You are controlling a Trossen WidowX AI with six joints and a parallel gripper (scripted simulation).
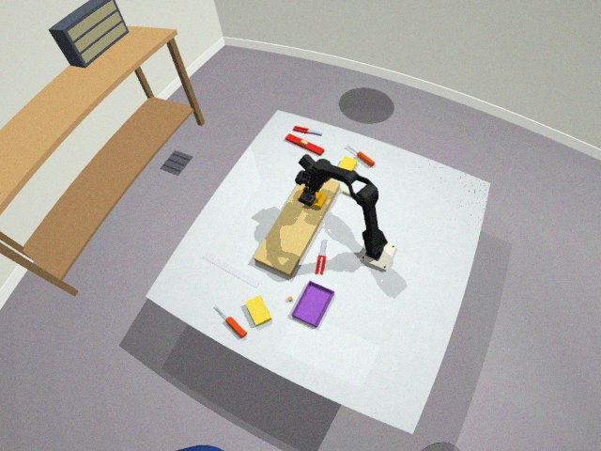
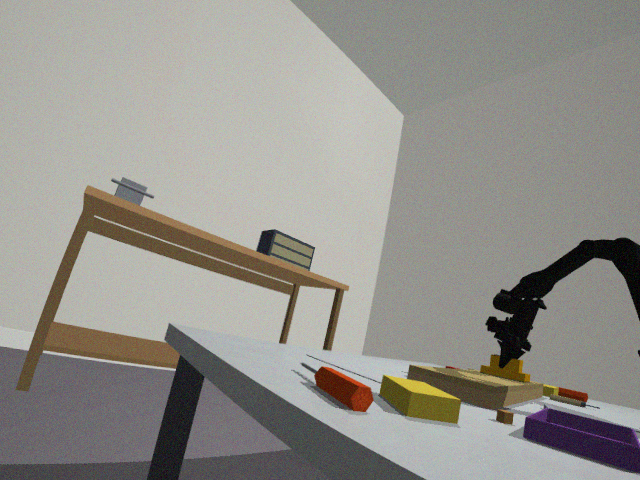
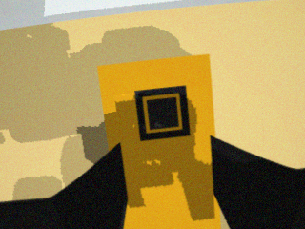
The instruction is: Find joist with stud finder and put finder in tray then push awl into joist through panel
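Observation:
My gripper (image 1: 312, 195) (image 2: 507, 362) (image 3: 162, 141) is shut on the orange stud finder (image 1: 320, 199) (image 2: 517, 368) (image 3: 202, 78). The stud finder is upright on or just above the far part of the tan floor panel (image 1: 281, 237) (image 2: 449, 384) (image 3: 257, 72); a small gap cannot be told. Its dark square display with a thin orange outline faces the wrist camera, with no lit mark visible. The awl (image 1: 346, 193) (image 2: 566, 399) lies beyond the panel, its tan handle partly hidden by the arm in the top view. The purple tray (image 1: 313, 304) (image 2: 573, 436) is empty. The joist is hidden.
Red-handled pliers (image 1: 318, 262) lie between panel and arm base. A yellow block (image 1: 258, 310) (image 2: 421, 400), a small wooden cube (image 1: 289, 299) (image 2: 505, 416) and a screwdriver (image 1: 236, 326) (image 2: 343, 388) are near the tray. Another yellow block (image 1: 347, 163) and a red level (image 1: 304, 144) are beyond the panel.

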